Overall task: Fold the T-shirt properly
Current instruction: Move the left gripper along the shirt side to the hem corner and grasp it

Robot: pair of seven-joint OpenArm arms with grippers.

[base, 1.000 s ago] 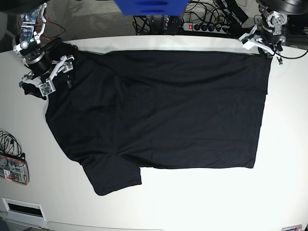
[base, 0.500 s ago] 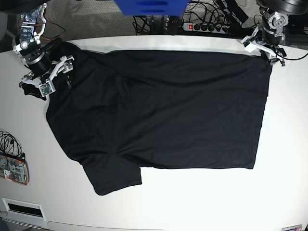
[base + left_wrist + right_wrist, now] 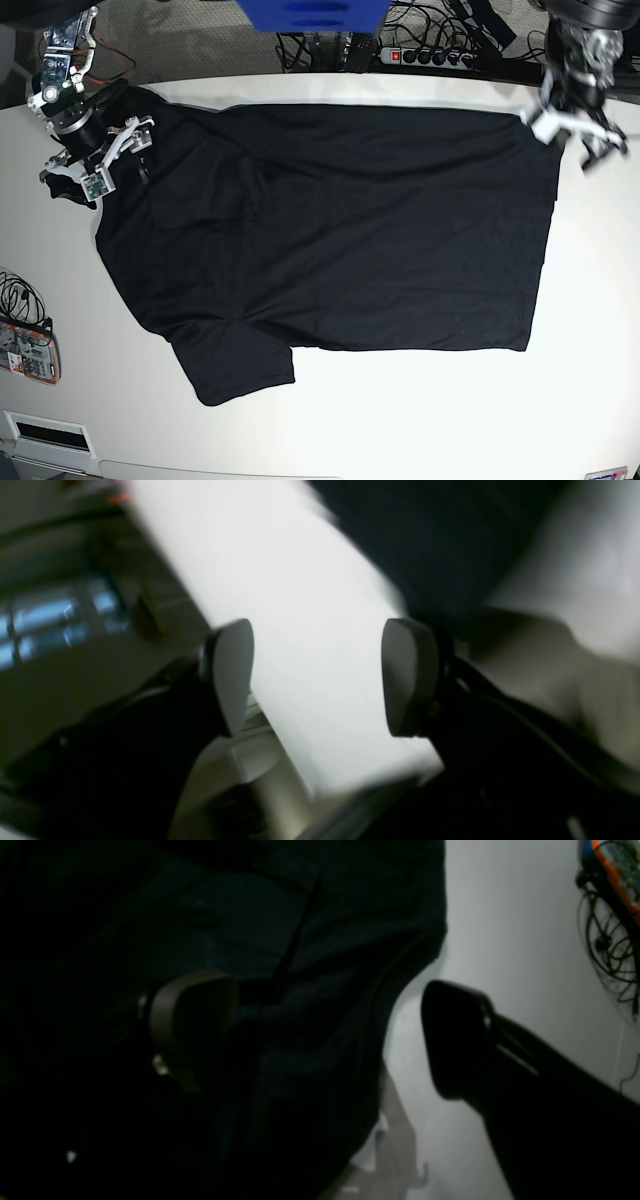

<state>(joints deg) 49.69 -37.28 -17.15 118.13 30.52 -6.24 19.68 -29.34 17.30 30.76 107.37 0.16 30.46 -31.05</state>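
Both grippers open, holding nothing

The left gripper is partly open over the bare white table, beside the shirt's corner. The right gripper is wide apart over the T-shirt, which lies flat on the table.

No words or numbers can be read anywhere; the print on the small card is too tiny.
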